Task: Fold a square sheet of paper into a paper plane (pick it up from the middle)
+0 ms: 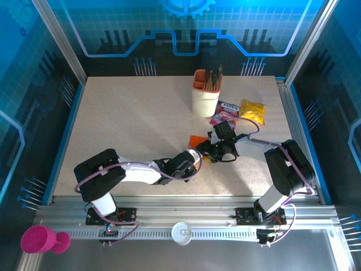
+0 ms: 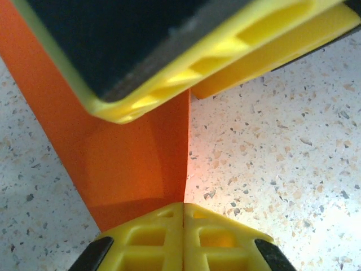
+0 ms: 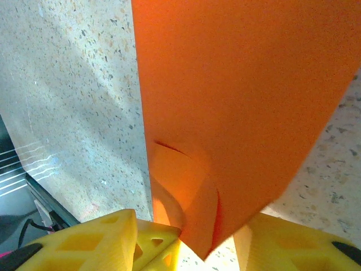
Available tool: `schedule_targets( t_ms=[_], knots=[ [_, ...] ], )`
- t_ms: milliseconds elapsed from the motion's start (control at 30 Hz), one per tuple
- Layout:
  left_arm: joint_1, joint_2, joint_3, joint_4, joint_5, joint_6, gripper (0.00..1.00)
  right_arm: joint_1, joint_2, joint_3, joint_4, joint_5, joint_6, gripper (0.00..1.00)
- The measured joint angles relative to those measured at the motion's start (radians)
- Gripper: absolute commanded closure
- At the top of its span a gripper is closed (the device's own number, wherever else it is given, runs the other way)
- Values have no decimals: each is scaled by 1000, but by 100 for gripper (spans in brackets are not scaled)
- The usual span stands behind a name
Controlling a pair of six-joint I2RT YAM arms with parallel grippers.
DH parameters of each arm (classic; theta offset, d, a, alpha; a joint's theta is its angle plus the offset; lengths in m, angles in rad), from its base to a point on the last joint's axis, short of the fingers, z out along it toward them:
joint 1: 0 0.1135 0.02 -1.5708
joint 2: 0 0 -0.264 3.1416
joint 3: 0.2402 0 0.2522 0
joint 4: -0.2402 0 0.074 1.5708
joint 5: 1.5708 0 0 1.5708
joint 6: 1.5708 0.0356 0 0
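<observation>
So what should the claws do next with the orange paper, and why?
Probably the right claw should open wider. Its fingers stand apart with a curled corner of the orange paper between them, so it isn't gripping. The left claw is pinched shut on the paper's edge, so that grip alone would likely hold it steady for folding.

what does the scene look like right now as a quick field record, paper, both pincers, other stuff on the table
paper: square sheet of paper, orange, bent rather than lying flat on the table
left pincer: shut on the paper's edge
right pincer: open, jaws either side of the curled paper
behind: pen cup, pink packet, yellow packet
plane: no dart shape yet
</observation>
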Motion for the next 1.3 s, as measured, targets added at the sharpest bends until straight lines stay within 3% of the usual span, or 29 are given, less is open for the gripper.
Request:
schedule_targets(
  t_ms=[333, 667, 1300],
  knots=[
    [0, -1, 0, 2, 19, -10, 100, 0, 0, 13, -1, -6, -1, 45],
    [54, -41, -3, 11, 134, -109, 100, -18, -64, 23, -66, 5, -66, 41],
    [204, -66, -103, 127, 354, -286, 100, -44, -166, -32, -87, 31, -224, 47]
  ],
)
